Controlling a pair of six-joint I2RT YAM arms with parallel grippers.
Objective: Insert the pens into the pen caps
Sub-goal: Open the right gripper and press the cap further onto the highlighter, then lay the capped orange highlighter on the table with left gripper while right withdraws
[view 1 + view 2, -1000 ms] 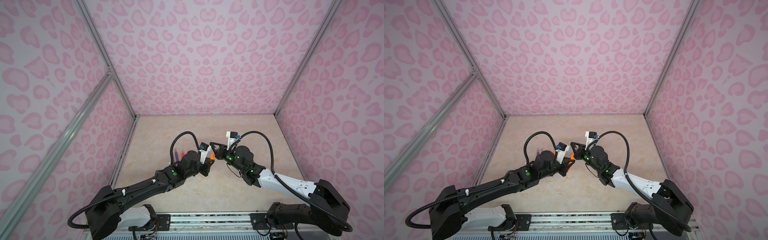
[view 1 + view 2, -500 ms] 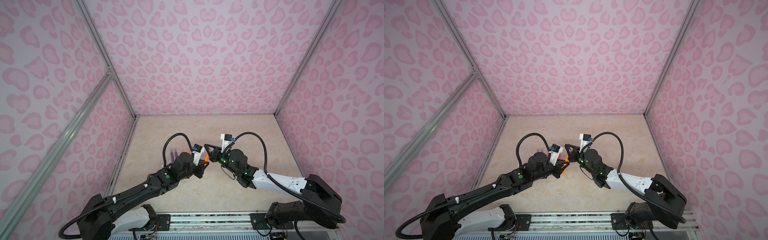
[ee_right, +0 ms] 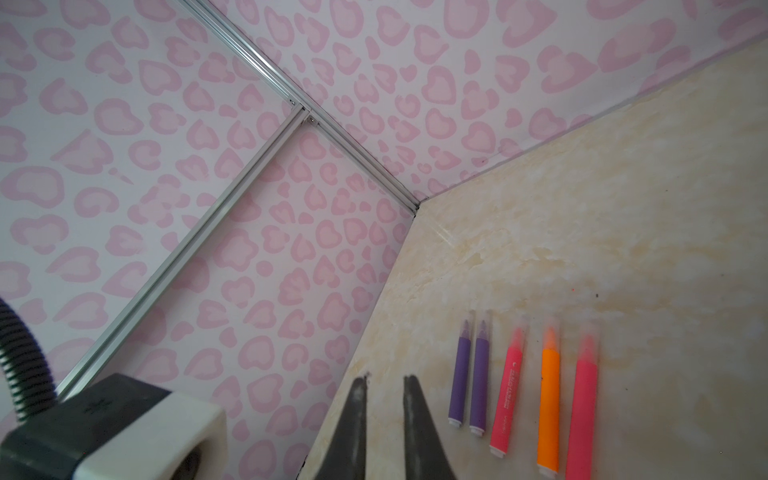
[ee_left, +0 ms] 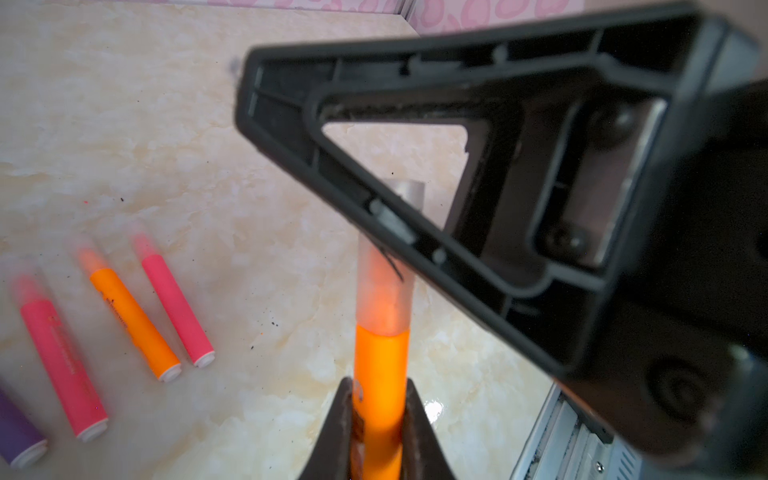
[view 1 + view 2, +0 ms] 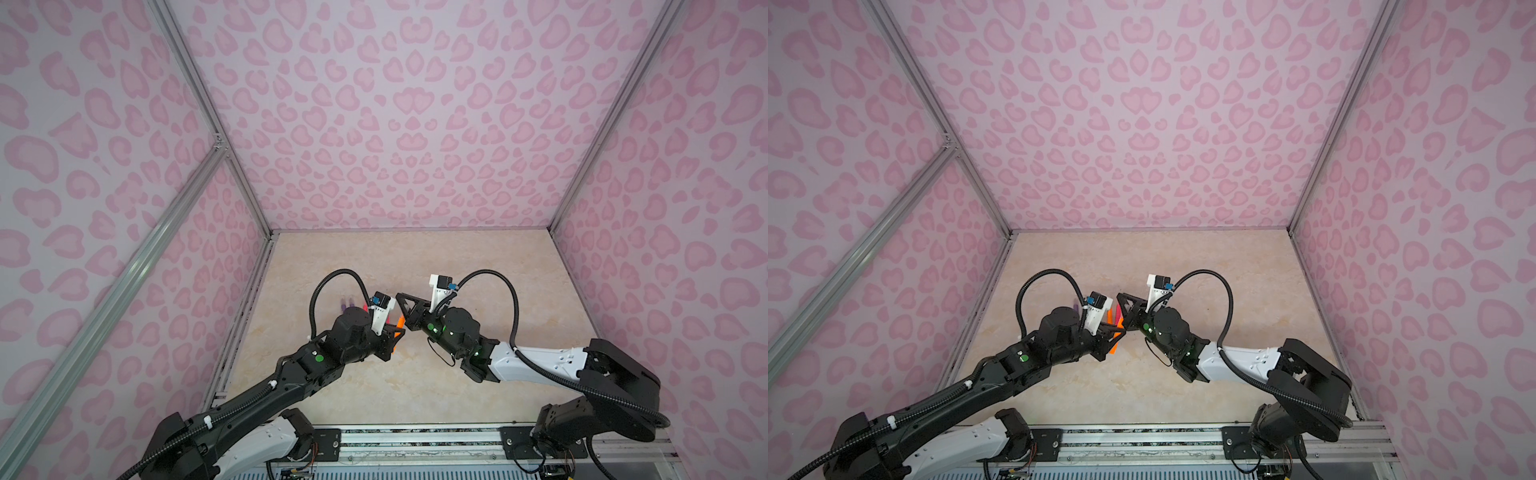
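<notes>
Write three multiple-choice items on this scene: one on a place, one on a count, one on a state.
1. One orange pen is off the table. Where is it?
A. in the left gripper
B. in a cup
C. in a drawer

2. How many purple pens lie on the table?
A. one
B. two
C. four

3. The raised orange pen's tip is:
A. bare
B. inside a clear cap
C. snapped off

Key:
1 A: the left gripper's jaws clamp its barrel.
2 B: two purple pens lie side by side at one end of the row.
3 B: the cap sits over the tip, with orange showing through it.
</notes>
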